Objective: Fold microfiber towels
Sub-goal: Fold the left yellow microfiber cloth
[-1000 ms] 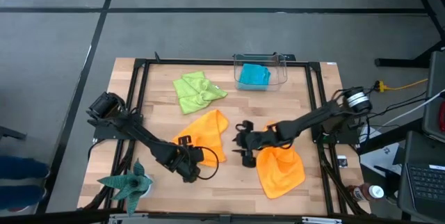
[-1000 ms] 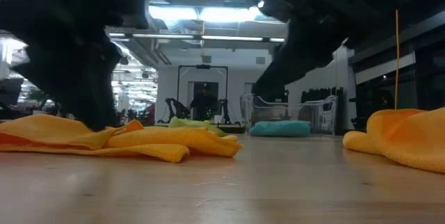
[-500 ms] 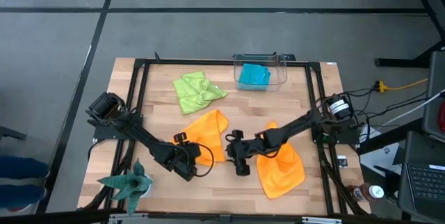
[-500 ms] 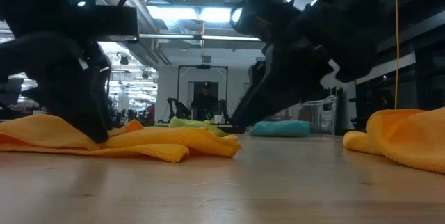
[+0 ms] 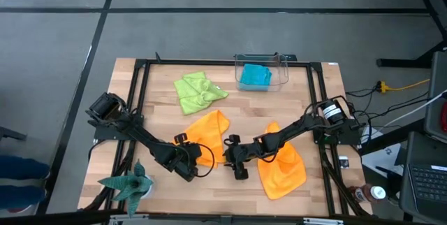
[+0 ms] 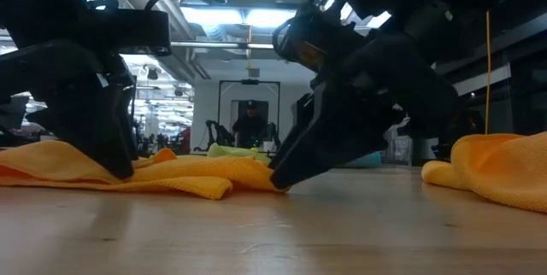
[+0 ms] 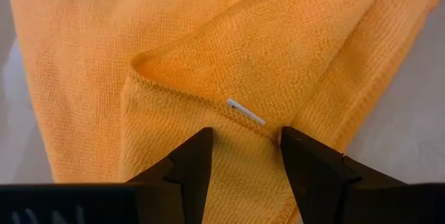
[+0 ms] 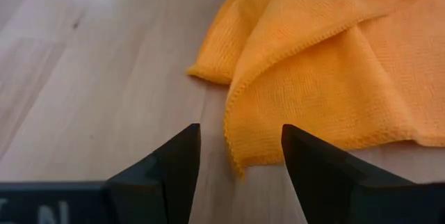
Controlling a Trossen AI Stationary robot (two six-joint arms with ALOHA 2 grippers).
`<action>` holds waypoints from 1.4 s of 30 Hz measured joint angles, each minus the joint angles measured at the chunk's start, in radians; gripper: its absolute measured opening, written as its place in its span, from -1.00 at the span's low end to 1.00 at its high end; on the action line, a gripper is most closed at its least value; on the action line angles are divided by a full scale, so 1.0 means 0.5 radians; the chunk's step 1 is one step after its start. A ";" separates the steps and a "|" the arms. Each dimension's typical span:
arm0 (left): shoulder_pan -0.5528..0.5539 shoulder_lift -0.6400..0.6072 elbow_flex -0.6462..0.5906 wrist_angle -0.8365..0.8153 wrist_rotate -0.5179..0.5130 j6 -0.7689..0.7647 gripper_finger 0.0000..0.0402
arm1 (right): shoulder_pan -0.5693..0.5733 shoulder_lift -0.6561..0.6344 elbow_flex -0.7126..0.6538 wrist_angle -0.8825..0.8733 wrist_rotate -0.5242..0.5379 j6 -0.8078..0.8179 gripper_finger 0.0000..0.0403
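Observation:
An orange towel [image 5: 206, 134] lies crumpled on the table's middle. My left gripper [image 5: 187, 162] is open at its near left end, over a folded-over edge with a small white tag [image 7: 245, 111]. My right gripper [image 5: 234, 161] is open and low at the towel's near right corner [image 8: 233, 144], which lies between its fingers. A second orange towel [image 5: 283, 169] lies bunched at the right. A lime green towel [image 5: 198, 91] lies at the far side. A teal towel [image 5: 254, 75] sits in a clear box. My left gripper has its open fingertips [image 7: 198, 147] set down on the orange towel's near left end, one on each side of the folded-over edge [image 7: 174, 88]. The fingers slant down from the near left. The towel lies rumpled on the table. My right gripper comes down at the towel's near right corner [image 6: 273, 181]; whether it touches the cloth I cannot tell.
A dark green spiky plant figure [image 5: 129, 182] stands at the near left corner. The clear box [image 5: 262, 61] stands at the far middle. A black frame [image 5: 140, 78] runs along the table's edges. Bare wood [image 5: 223, 190] shows along the near edge.
My right gripper has moved toward the table's left edge and down, from beside the second orange towel to the first orange towel's near right corner. My left gripper has shifted a little toward the far edge on the towel's near left end. The towels have stayed in place.

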 joint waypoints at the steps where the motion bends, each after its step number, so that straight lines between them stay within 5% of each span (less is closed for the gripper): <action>1: 0.000 0.000 0.000 0.003 0.000 0.000 -0.17 | -0.004 0.001 0.000 0.009 0.000 0.000 0.01; 13: 0.000 0.000 0.000 0.002 0.066 0.051 -0.17 | -0.017 0.008 0.001 0.026 0.067 0.053 -0.05; 23: 0.000 0.000 0.014 -0.005 0.095 0.070 -0.17 | -0.017 0.008 0.001 0.024 0.055 0.114 -0.93; 34: 0.000 -0.002 0.124 -0.131 0.232 0.071 -0.17 | -0.017 0.008 0.001 0.008 0.055 0.121 -0.98; 42: 0.000 0.066 0.124 -0.152 0.127 0.070 -0.18 | -0.017 0.008 0.000 0.008 0.055 0.126 -0.99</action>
